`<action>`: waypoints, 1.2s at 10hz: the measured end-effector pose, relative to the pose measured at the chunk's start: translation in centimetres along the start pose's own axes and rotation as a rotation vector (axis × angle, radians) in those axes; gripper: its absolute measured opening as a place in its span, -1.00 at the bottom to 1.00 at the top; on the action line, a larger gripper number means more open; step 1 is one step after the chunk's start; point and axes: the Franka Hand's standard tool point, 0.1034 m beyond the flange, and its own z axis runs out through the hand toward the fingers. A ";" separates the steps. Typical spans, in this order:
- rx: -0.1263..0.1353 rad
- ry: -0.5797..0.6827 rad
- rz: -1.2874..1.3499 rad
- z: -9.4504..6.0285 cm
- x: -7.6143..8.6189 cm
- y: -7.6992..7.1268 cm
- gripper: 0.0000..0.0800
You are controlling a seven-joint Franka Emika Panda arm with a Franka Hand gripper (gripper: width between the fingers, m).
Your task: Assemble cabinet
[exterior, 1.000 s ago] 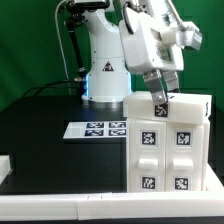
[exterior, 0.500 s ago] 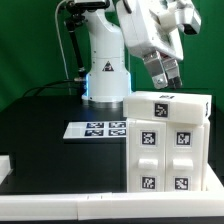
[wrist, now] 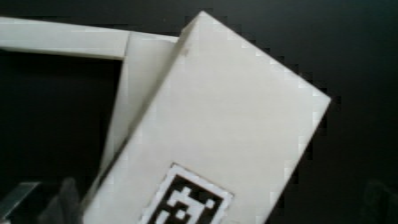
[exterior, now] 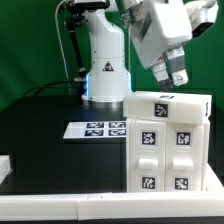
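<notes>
The white cabinet [exterior: 168, 140] stands upright at the exterior view's right, with square black-and-white tags on its front and one on its top. My gripper [exterior: 176, 75] hangs in the air above the cabinet's top, clear of it, tilted, open and holding nothing. In the wrist view a white cabinet panel [wrist: 214, 130] runs through the middle of the picture, with a tag [wrist: 192, 205] at its near end. My fingertips do not show clearly there.
The marker board [exterior: 95, 128] lies flat on the black table beside the cabinet, toward the exterior view's left. The arm's white base [exterior: 104, 70] stands behind it. A small white piece [exterior: 5, 165] sits at the far left edge.
My gripper has left the cabinet's top and risen up and toward the exterior view's right. The cabinet has stayed in place.
</notes>
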 end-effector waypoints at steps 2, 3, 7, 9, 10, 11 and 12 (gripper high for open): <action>-0.043 -0.027 -0.232 0.1 -0.7 -0.4 0.99; -0.040 -0.024 -0.282 0.1 -0.6 -0.5 0.99; -0.050 -0.019 -0.676 0.0 -0.7 -0.5 0.99; -0.068 -0.022 -0.914 -0.1 -0.8 -0.8 0.99; -0.083 -0.021 -1.030 -0.2 -0.9 -1.0 0.99; -0.102 -0.014 -1.162 -0.2 -1.2 -1.2 0.99; -0.111 -0.009 -1.273 -0.1 -1.4 -1.2 0.99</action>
